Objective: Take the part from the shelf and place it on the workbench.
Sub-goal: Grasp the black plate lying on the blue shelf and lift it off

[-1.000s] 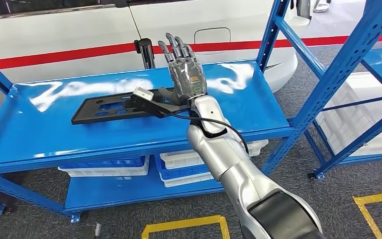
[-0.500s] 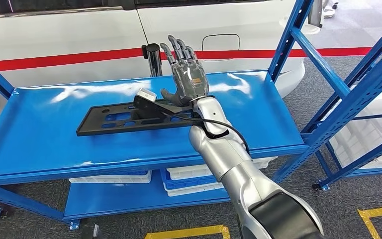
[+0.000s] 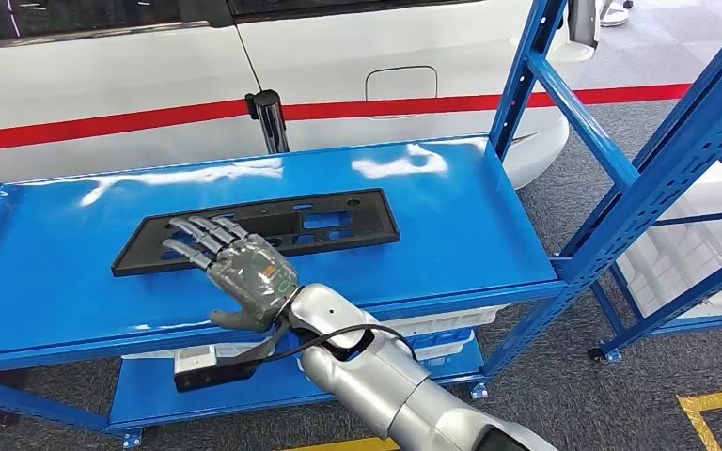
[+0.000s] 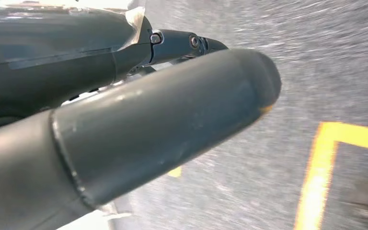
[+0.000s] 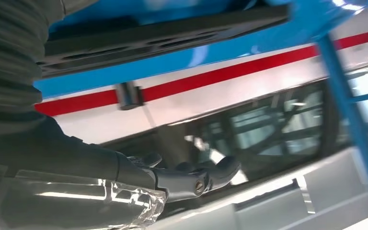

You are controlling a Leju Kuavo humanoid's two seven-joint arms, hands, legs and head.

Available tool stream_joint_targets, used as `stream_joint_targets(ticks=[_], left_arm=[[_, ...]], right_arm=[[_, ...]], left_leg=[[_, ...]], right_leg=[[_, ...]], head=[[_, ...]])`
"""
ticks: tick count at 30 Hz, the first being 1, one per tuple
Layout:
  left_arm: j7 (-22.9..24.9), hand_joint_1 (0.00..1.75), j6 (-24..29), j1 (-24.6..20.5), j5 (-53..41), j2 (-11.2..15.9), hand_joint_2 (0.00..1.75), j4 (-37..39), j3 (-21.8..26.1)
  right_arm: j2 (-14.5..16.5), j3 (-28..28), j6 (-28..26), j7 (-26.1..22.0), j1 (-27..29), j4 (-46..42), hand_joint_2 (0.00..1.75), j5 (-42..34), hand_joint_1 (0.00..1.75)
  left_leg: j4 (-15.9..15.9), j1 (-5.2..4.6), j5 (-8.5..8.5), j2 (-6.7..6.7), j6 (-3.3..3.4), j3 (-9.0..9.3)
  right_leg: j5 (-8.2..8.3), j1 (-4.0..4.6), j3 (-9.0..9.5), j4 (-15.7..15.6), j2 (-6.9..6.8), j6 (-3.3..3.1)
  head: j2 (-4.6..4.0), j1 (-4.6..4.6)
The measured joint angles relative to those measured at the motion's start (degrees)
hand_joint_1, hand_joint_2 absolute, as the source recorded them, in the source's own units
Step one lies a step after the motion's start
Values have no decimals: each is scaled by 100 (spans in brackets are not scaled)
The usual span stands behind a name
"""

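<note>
On the top level of the blue shelf (image 3: 451, 235) lies the part (image 3: 329, 221), a long flat black plate with cut-outs, resting flat and running lengthwise along the shelf, nearer the back edge than the front. The right robot hand (image 3: 240, 272) is stretched out over the shelf with its back turned up and its fingers (image 3: 197, 235) extended and slightly apart, pointing toward the near-left end of the part; the fingertips lie over that end of the plate (whether they actually touch it cannot be told). The thumb sticks out sideways toward the shelf's front edge. Nothing is grasped: the right robot hand is released. Its silver forearm (image 3: 376, 362) comes up from below at a slant, a black cable looping beside the wrist.

In the left wrist view the left robot hand (image 4: 124, 120) hangs over grey carpet (image 4: 316, 72) with yellow floor tape (image 4: 316, 182); its fingers lie straight and empty.

Behind the shelf stands a white vehicle (image 3: 150, 75) with a red barrier belt stretched in front of it.
</note>
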Motion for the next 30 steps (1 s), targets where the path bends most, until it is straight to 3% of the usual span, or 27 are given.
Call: stream_joint_targets(ticks=[2, 7, 11, 19, 30], left_arm=[[192, 0, -42, 3, -168, -5, 0, 1, -100], [200, 0, -91, 42, -307, -37, 0, 2, -261], [-53, 0, -99, 56, -450, -36, 0, 2, -376], [-273, 0, -42, 57, -537, -29, 0, 2, -481], [-314, 0, -53, 62, -612, -36, 0, 2, -498]], right_arm=[[-5, 347, 113, -70, 114, -274, 175, -8, 0], [-16, 870, 202, -99, 321, -708, 175, 7, 0], [-16, 1056, 259, 49, 362, -839, 175, 125, 0], [-12, 1073, 232, 310, 370, -847, 175, 171, 0], [-9, 715, 163, 739, 214, -629, 175, 322, 0]], left_leg=[[-429, -28, 39, 13, 72, 221], [-491, -68, 151, -3, 85, 308], [-487, -113, 164, -14, 131, 322], [-482, -120, 151, -15, 163, 315], [-482, -95, 147, -15, 160, 318]], right_leg=[[-23, 29, 11, -1, -4, 50], [-128, 77, -6, 26, -34, 24], [-102, 69, 53, 10, -36, 96], [-94, 40, 85, -9, -35, 147], [-95, 27, 88, -7, -35, 148]], head=[[0, 8], [-1, 34], [-1, 34], [-1, 34], [-1, 32]])
